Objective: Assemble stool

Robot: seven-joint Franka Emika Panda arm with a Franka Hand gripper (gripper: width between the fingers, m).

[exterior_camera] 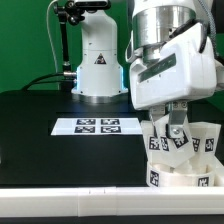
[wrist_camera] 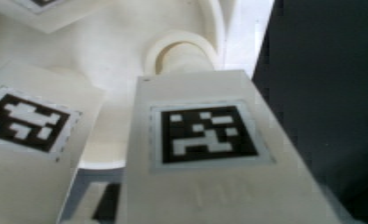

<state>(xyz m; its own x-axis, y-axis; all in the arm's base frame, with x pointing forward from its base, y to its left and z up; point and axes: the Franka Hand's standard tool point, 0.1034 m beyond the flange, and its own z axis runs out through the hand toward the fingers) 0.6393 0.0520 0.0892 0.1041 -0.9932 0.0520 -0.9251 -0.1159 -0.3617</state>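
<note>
The white round seat (exterior_camera: 182, 178) lies at the exterior view's lower right, with white tagged legs standing up from it. One leg (exterior_camera: 156, 140) stands on its left side and one (exterior_camera: 207, 142) on its right. My gripper (exterior_camera: 176, 129) reaches down between them and is shut on the middle leg (exterior_camera: 178, 140). In the wrist view this leg (wrist_camera: 207, 135) fills the frame, its tag facing the camera, its far end meeting the seat's inner surface (wrist_camera: 92, 60). A second tagged leg (wrist_camera: 24, 122) shows beside it. My fingertips are hidden in the wrist view.
The marker board (exterior_camera: 97, 125) lies on the black table (exterior_camera: 40, 140), left of the seat. The arm's white base (exterior_camera: 97, 65) stands behind it. A long white bar (exterior_camera: 70, 190) runs along the table's front edge.
</note>
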